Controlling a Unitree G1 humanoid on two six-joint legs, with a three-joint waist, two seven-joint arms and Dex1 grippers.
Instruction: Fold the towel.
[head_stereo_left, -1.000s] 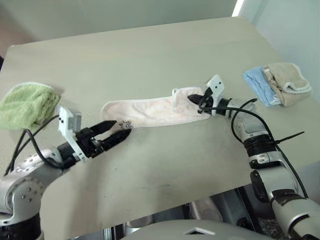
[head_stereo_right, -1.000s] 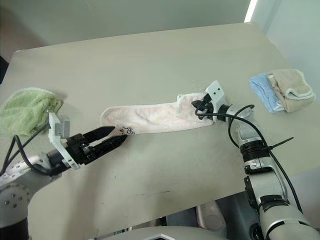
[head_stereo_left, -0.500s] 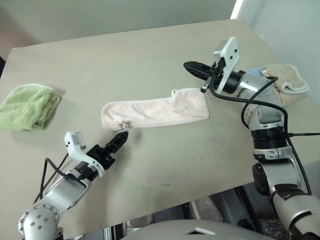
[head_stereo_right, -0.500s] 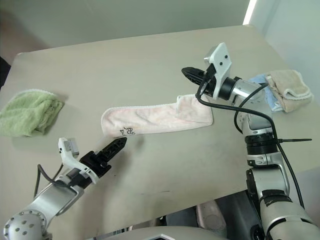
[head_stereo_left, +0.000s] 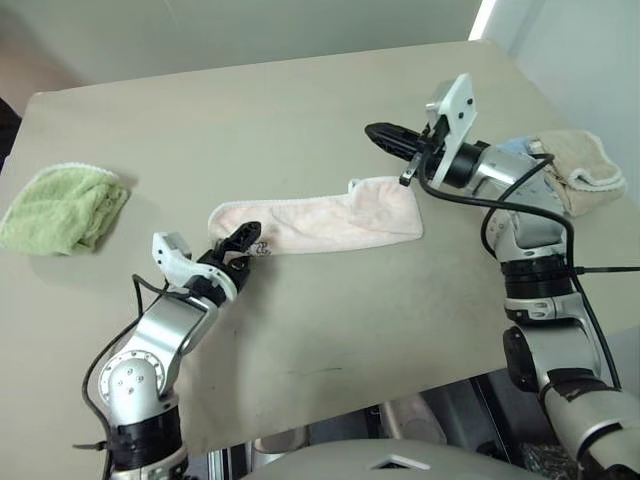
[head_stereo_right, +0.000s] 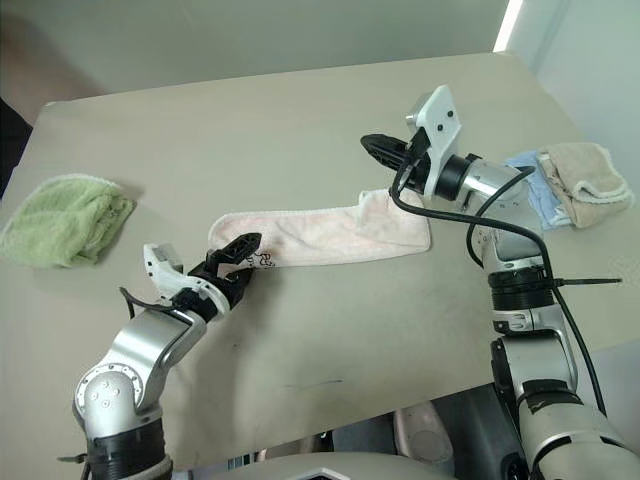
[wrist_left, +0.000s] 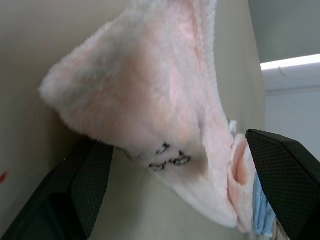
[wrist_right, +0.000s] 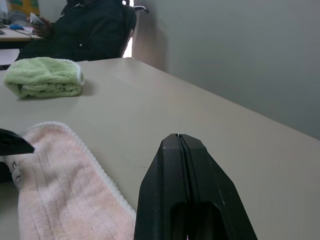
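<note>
Towel (head_stereo_left: 318, 221) lay in a long strip mid-frame, your spread left gripper (head_stereo_left: 240, 243) straddled its marked end, right gripper (head_stereo_left: 385, 137) hung pressed together above; you next needed to pinch that end.

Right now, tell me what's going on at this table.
A two-armed robot is folding a pale pink towel, which lies as a long strip on the table. The left gripper is open at the towel's near corner with the dark embroidered mark, its fingers on either side of that corner, not yet closed. The right gripper is shut and empty, raised above the towel's other end. A green cloth lies at the left, and beige and light blue cloths at the right.
</note>
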